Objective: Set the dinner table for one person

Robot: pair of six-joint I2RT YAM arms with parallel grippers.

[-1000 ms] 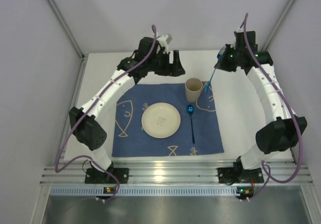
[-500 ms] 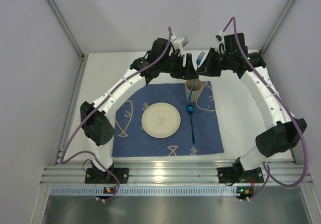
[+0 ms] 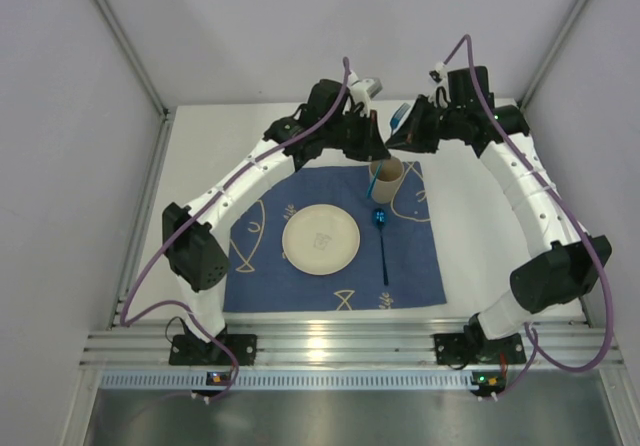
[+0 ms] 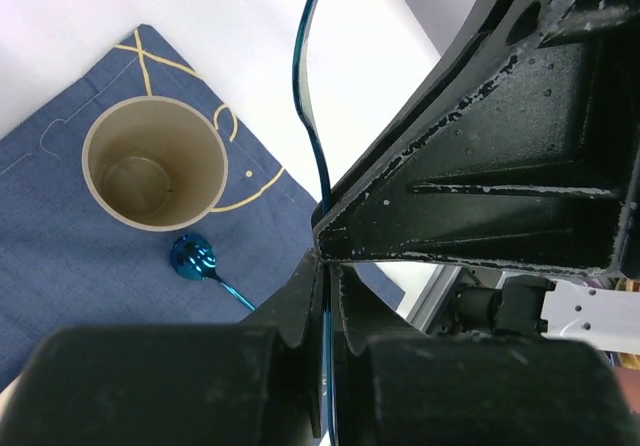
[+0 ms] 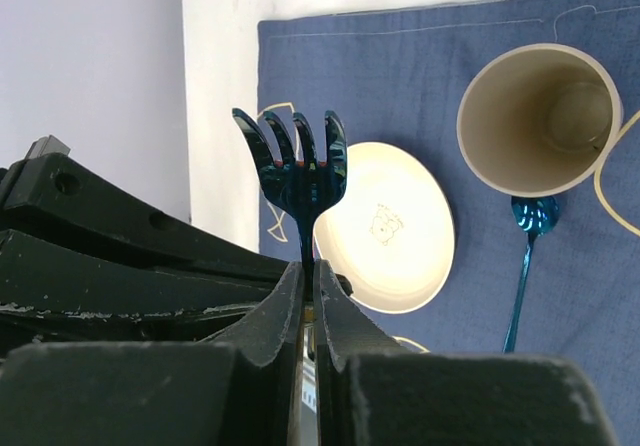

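Top: cloth (image 3: 260, 266) lies on white surface (image 3: 465, 256), w/ plate (image 3: 320, 238), cup (image 3: 386, 178) & spoon (image 3: 383, 241) on it. Left tool (image 3: 375, 144) & right tool (image 3: 404, 136) meet above cup, fork (image 3: 401, 117) between.
L wrist: left tool pinched tight on fork handle; cup below, empty.
R wrist: right tool clamped on fork, tines up.
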